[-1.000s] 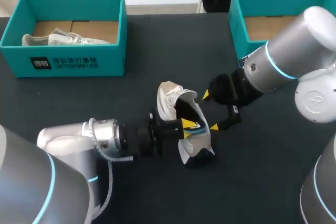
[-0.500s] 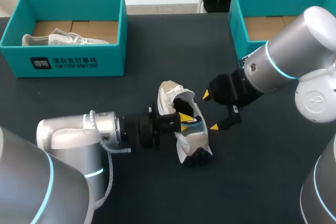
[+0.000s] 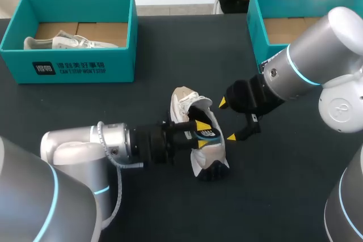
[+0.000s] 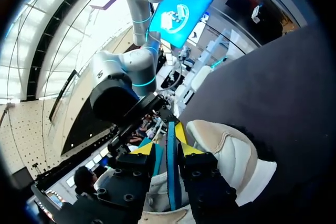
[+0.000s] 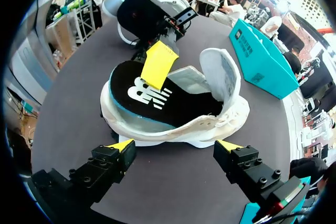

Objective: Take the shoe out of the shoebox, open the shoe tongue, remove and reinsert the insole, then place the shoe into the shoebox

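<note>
Dark matte tabletop [image 3: 170, 208] with a white shoe [image 3: 209, 154] lying on it, outside both boxes. Hidden or unclear: in the head view the left gripper [image 3: 200, 132] crosses the middle of the shoe and covers much of its opening. In the left wrist view that gripper's black body masks most of the shoe, leaving only a cream, rounded, padded end just beside the fingers. The upright padded flap [image 5: 223, 72] at one end of the shoe is the tongue. Left gripper: jaws nearly together, pinching the thin insole [image 5: 157, 100] between the two yellow tips. Insole: flat and flexible, black on top with a white mark, blue along its edge, partly raised out of the shoe's opening. Right gripper [image 5: 176, 148]: jaws spread wide, holding nothing, just beside the shoe's thick white sole, one tip toward each end and neither touching it. Shoe upper: pale, soft and rumpled, with a pale lining. Well apart from the shoe, on the left arm's side, a teal shoebox [image 3: 85, 69] with straight walls and a brown cardboard floor holds a second pale shoe [image 3: 62, 42]. On the right arm's side of the shoe, a second shoebox [image 3: 255, 32], also teal, is cut off by the right arm and shows only part of its brown floor.
</note>
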You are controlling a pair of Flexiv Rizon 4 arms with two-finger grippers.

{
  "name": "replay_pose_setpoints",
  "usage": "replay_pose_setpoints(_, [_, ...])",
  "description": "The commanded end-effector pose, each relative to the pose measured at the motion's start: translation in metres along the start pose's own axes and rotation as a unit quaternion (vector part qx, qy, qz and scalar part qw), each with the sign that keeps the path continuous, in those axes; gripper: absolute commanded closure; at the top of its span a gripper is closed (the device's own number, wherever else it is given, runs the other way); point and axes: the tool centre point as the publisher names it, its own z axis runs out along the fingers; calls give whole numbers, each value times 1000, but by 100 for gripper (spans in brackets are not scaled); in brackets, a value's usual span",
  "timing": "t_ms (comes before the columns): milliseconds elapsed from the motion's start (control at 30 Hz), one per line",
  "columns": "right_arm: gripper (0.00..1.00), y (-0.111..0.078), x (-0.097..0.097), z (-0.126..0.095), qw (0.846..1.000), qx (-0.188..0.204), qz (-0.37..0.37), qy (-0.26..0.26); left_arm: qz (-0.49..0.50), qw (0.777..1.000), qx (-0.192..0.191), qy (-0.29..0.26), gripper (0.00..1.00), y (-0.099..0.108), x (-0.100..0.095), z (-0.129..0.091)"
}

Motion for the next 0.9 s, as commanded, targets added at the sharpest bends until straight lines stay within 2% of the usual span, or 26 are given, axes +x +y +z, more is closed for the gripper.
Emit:
replay_pose_setpoints(33, [0,1,0,2,1000,1,0,-1,3,1000,3,-5,72,-9,-4,-5])
replay_pose_setpoints(200, [0,1,0,2,1000,1,0,-1,-4,1000,7,-2,73,-14,0,-6])
replay_pose_setpoints(333, [0,1,0,2,1000,1,0,-1,-20,999,-24,7,73,-6,8,-7])
replay_pose_setpoints(433, [0,1,0,2,1000,1,0,-1,-16,999,-37,15,70,-4,10,-8])
replay_pose_setpoints(533, [0,1,0,2,1000,1,0,-1,-21,999,-37,16,71,-5,11,-8])
replay_pose_setpoints(600, [0,1,0,2,1000,1,0,-1,-24,999,-39,18,76,-5,13,-8])
replay_pose_setpoints(633, [0,1,0,2,1000,1,0,-1,-25,999,-40,21,91,-4,14,-7])
replay_pose_setpoints(667, [0,1,0,2,1000,1,0,-1,-26,999,-40,23,100,-4,16,-7])
replay_pose_setpoints(900, [0,1,0,2,1000,1,0,-1,-20,997,-54,50,100,10,28,-2])
